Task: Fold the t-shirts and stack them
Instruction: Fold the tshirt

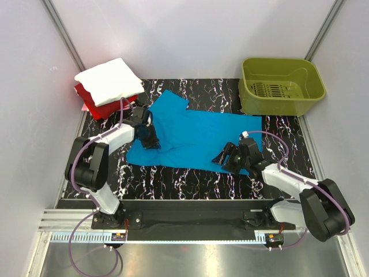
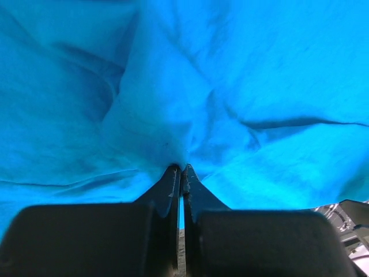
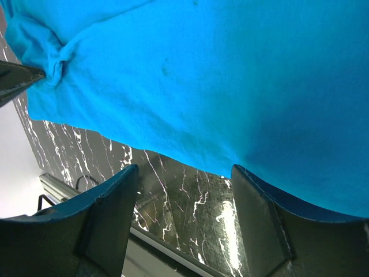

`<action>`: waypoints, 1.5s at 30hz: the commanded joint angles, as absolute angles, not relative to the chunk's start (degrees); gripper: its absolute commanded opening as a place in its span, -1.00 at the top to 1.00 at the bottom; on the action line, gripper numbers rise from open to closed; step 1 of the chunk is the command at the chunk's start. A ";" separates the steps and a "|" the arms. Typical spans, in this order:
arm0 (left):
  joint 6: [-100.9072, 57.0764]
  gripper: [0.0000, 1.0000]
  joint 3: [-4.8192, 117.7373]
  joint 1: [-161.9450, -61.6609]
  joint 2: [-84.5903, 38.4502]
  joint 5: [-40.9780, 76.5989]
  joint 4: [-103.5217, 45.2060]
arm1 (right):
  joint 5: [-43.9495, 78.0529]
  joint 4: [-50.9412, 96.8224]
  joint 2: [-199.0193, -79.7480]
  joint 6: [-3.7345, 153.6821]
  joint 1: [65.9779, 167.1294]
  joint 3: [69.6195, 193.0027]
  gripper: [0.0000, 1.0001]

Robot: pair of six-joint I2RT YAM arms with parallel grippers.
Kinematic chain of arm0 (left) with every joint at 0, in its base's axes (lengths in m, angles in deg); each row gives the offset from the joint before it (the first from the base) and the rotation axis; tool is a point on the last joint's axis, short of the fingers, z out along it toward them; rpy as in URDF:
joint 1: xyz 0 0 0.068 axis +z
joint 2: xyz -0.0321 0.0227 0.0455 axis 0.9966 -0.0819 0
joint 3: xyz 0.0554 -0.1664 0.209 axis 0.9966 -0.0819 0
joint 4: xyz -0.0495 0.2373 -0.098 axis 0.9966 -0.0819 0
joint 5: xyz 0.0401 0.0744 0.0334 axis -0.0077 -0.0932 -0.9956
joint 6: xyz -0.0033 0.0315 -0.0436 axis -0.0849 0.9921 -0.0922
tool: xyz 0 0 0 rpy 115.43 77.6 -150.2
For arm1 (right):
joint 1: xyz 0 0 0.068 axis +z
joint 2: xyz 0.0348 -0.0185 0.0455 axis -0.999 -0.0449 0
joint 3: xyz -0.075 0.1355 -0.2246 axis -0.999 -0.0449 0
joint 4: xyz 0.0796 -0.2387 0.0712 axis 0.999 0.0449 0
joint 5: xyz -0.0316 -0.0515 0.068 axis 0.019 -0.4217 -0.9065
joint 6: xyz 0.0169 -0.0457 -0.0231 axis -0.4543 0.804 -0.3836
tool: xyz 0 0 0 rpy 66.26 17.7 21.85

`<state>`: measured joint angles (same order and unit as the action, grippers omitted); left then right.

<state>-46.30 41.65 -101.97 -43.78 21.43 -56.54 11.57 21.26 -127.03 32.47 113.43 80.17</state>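
A turquoise-blue t-shirt [image 1: 196, 135] lies spread across the middle of the black marbled table [image 1: 173, 179]. My left gripper [image 1: 150, 140] is down on the shirt's left part. In the left wrist view it [image 2: 181, 168] is shut on a pinch of the blue cloth [image 2: 230, 86], which puckers at the tips. My right gripper [image 1: 228, 157] hovers over the shirt's near edge on the right. Its jaws [image 3: 184, 173] stand open with bare table between them, and the blue cloth [image 3: 202, 75] lies just beyond. A folded white t-shirt [image 1: 108, 81] rests on a folded red one [image 1: 104, 109] at the back left.
An olive-green plastic basket [image 1: 271, 107] stands at the back right corner. White walls close in the table on the left, back and right. A metal rail [image 1: 190, 231] holding both arm bases runs along the near edge.
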 commanded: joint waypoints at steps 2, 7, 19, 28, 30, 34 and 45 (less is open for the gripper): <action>-44.97 1.00 48.35 -102.27 -45.22 19.92 -58.06 | 11.34 19.53 -127.65 32.48 113.88 82.75 -0.45; -42.07 0.88 61.17 -102.27 -52.75 19.75 -65.53 | 11.25 19.53 -128.18 32.48 113.79 83.01 -0.45; -36.97 -0.18 97.76 -101.56 -70.29 21.77 -82.85 | 11.07 19.71 -129.23 32.57 113.88 83.45 -0.46; -35.21 -0.12 75.28 -101.48 -52.79 14.65 -76.80 | 10.63 19.80 -130.37 32.66 113.79 83.98 -0.46; -35.29 -0.06 69.12 -101.48 -50.25 14.30 -74.34 | 10.54 19.80 -130.72 32.66 113.88 84.07 -0.46; -36.09 -0.03 61.12 -101.48 -48.83 15.08 -70.03 | 10.28 19.80 -131.34 32.75 113.88 84.50 -0.46; -38.72 -0.03 59.52 -101.48 -53.83 16.23 -64.14 | 10.19 19.97 -131.95 32.83 113.79 84.77 -0.46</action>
<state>-37.47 59.34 -101.73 -52.81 16.42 -68.78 11.11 21.11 -131.64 32.49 113.43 82.46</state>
